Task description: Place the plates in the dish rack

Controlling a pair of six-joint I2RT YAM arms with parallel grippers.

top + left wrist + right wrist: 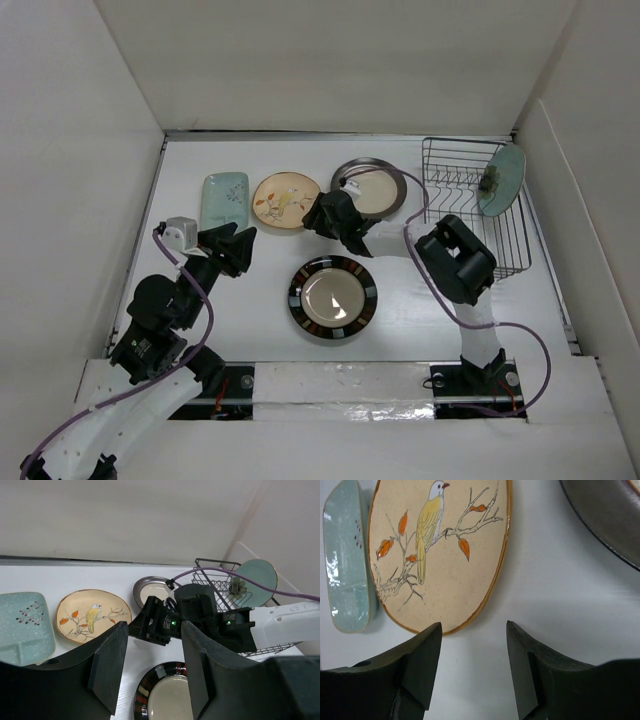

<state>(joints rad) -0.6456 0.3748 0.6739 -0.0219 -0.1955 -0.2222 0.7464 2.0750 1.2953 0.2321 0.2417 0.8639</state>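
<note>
Dish rack [455,180] with green plate [503,178] escapes right wrist view; left fingers [107,670] and right fingers [420,665] gape empty.

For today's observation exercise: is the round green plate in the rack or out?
In; the plate stands on edge inside the rack.

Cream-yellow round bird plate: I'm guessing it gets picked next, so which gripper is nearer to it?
Right. The right gripper is open just off the cream-yellow round bird plate's rim. The left gripper hangs farther off, beyond its opposite side.
</note>
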